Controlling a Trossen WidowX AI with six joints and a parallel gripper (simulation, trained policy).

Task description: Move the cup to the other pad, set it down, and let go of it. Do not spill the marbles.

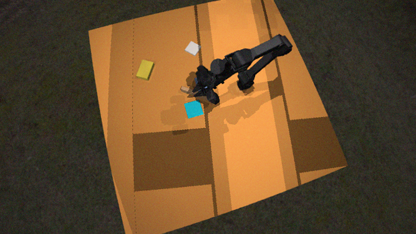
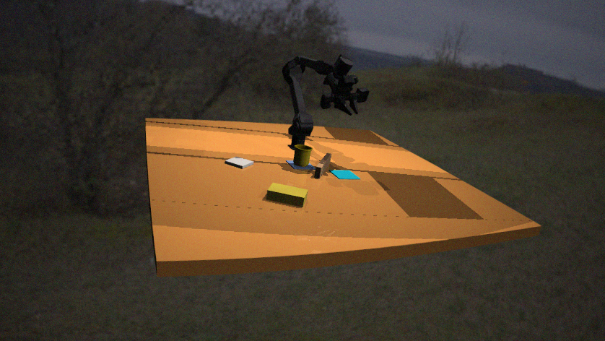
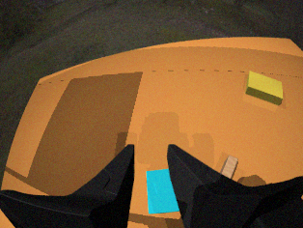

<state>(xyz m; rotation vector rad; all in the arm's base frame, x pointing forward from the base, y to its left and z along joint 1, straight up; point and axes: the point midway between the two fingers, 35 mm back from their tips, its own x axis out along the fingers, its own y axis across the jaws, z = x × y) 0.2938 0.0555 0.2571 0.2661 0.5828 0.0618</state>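
Locate the cup (image 2: pixel 302 155) upright on the blue pad (image 1: pixel 195 81) (image 2: pixel 294 165), resting on the table (image 1: pixel 251 159) (image 2: pixel 232 237) (image 3: pixel 193 106). In the top view, note concealment of the cup beneath the end effector (image 1: pixel 191 95) (image 2: pixel 354 113) (image 3: pixel 151 145). Treat the marbles as unconfirmed: cannot tell the cup's contents from these angles.

Read the end effector as partly spread, with a narrow gap between the fingertips and nothing pinched. Note its position high above the table, well apart from the cup, with fingertips angled downward. See the arm (image 1: pixel 268 49) (image 2: pixel 297 91) extended over the table.

Find the cyan pad (image 1: pixel 193 109) (image 2: pixel 346 174) (image 3: pixel 160 190) flat on the table; in the wrist view, see it through the finger gap, partly covered by one finger. Identify the wooden bar (image 1: pixel 185 89) (image 2: pixel 323 165) (image 3: pixel 230 167) standing between the blue pad and the cyan pad, partly hidden from above.

Find the yellow block (image 1: pixel 145 69) (image 2: pixel 286 194) (image 3: pixel 264 88) lying apart from both pads, nearer the table's front edge in the exterior view. Find the white slab (image 1: pixel 192 48) (image 2: pixel 239 162) lying flat on the blue pad's side of the bar, apart from the cup.
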